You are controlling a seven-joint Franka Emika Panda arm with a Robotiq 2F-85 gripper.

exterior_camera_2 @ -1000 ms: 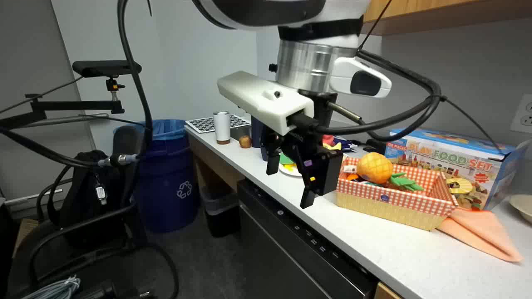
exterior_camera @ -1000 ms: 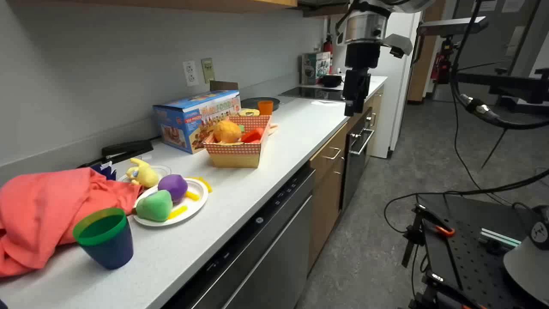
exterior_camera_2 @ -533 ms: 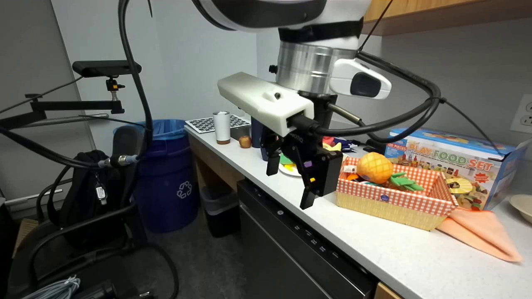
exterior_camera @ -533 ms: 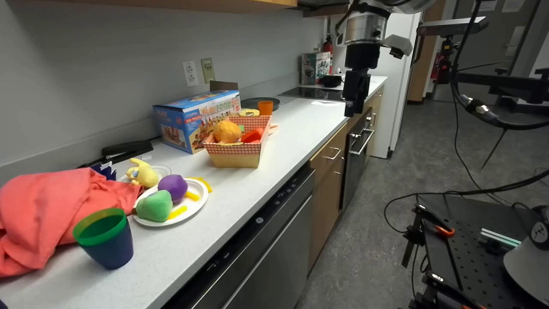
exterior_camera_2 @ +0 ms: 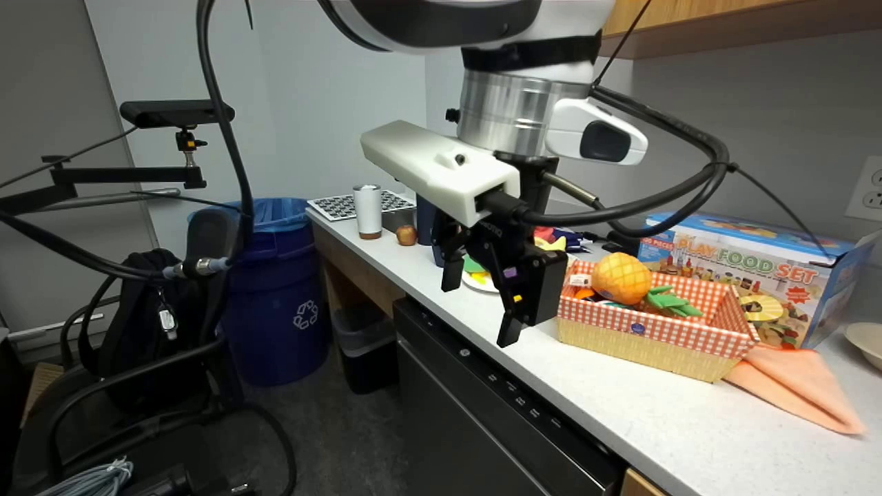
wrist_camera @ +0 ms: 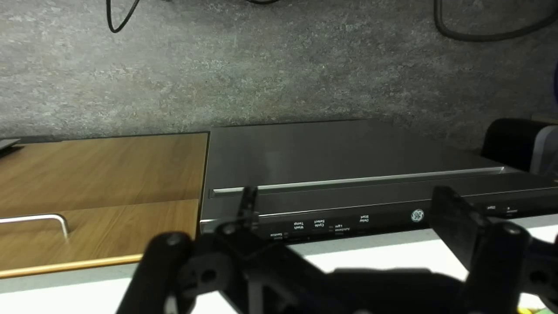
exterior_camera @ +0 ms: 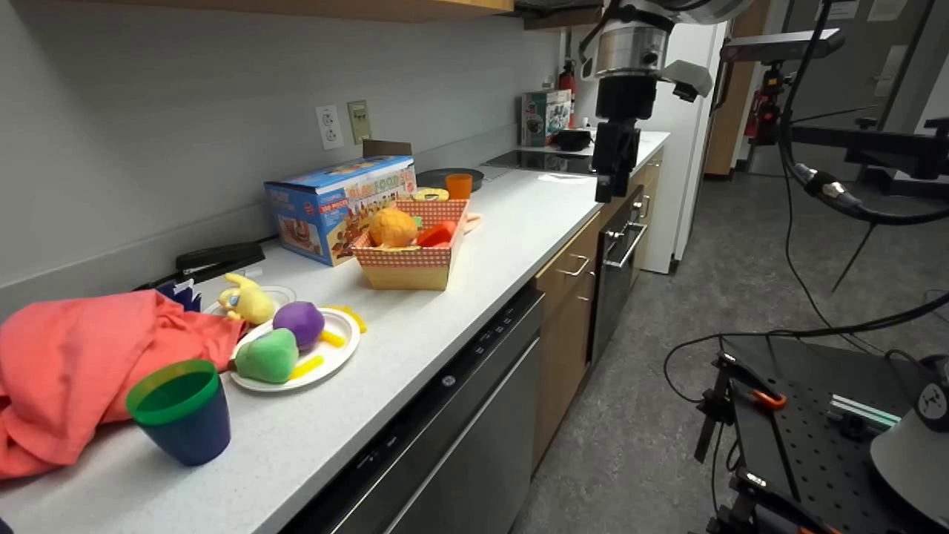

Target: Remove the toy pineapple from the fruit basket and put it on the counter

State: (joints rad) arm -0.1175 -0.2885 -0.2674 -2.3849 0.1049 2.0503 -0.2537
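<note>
Toy pineapple point(exterior_camera_2: 621, 278), underside hidden, was seen, rounded and cross-hatched, in gingham-lined wicker fruit basket point(exterior_camera_2: 641, 350), centre-right of an exterior view. Gripper point(wrist_camera: 347, 194), cropped in wrist view, was spread wide.

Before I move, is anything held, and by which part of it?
Nothing is held: the fingers stand apart, empty; the toy pineapple sits in the fruit basket.

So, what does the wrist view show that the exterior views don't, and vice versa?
Only the wrist view shows white button labels large enough to read, such as Cycle Select, upside down.
Only the exterior views show the round orange-yellow toy pineapple in its low, rectangular, tan and red-checked basket, and the blue printed play-food box.
All share the pale grey-white countertop, dark grey dishwasher front and black two-fingered hand.
</note>
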